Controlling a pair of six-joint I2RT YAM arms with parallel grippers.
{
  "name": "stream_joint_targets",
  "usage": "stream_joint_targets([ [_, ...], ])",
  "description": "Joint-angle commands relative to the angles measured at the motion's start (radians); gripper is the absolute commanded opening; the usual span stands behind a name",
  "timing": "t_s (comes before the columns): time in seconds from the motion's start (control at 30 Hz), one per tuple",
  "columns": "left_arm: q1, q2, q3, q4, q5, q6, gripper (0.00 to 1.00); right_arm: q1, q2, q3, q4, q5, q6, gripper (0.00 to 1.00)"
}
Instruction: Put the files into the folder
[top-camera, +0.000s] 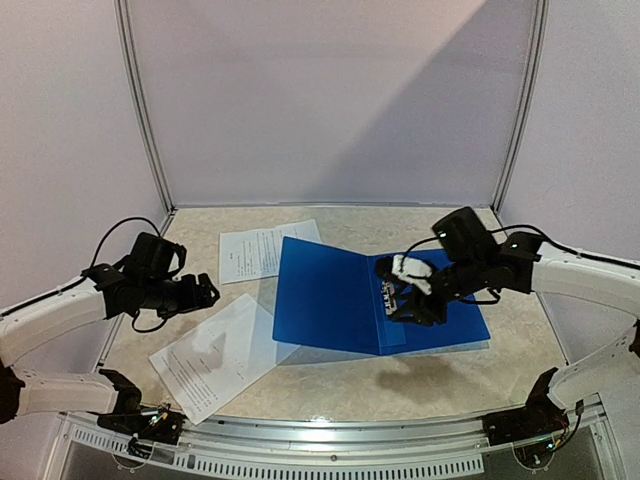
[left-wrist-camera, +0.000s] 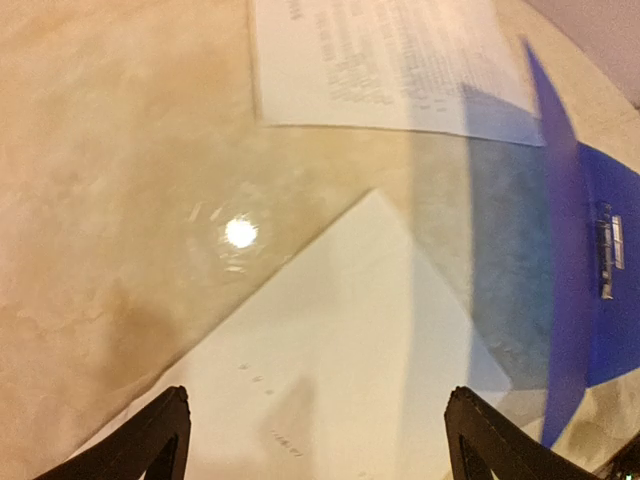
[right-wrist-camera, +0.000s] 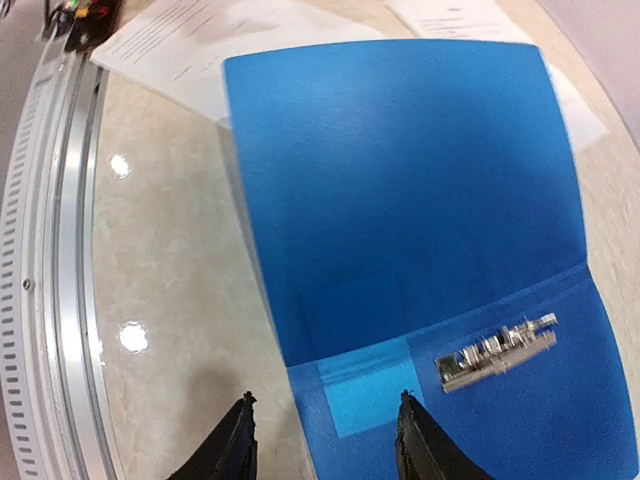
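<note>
The blue folder (top-camera: 335, 300) lies open in the middle of the table, its metal spine clip (right-wrist-camera: 497, 350) showing. One of the files (top-camera: 262, 250), a white printed sheet, lies beyond the folder's left cover. Another (top-camera: 215, 365) lies at an angle near the front left, and also fills the lower middle of the left wrist view (left-wrist-camera: 340, 360). My left gripper (top-camera: 208, 292) hovers over this near sheet, wide open (left-wrist-camera: 320, 445) and holding nothing. My right gripper (top-camera: 405, 308) is over the folder's spine. It is open (right-wrist-camera: 325, 445) with nothing in it, and its fingers hang well above the folder.
A metal rail (right-wrist-camera: 60, 300) runs along the table's front edge close to my right gripper. White walls and frame posts (top-camera: 145, 110) close off the back and sides. Bare marbled tabletop (left-wrist-camera: 110, 200) lies left of the sheets.
</note>
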Motion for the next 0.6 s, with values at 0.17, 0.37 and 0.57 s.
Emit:
stream_joint_targets([
  [0.17, 0.221, 0.1, -0.068, 0.081, 0.226, 0.051, 0.88, 0.432, 0.356, 0.254, 0.03, 0.372, -0.185, 0.48],
  [0.37, 0.368, 0.232, -0.06, 0.142, 0.299, 0.113, 0.86, 0.555, 0.578, 0.481, 0.06, 0.428, -0.211, 0.48],
  [0.57, 0.388, 0.291, -0.073, 0.171, 0.332, 0.123, 0.84, 0.622, 0.782, 0.645, 0.074, 0.501, -0.241, 0.48],
])
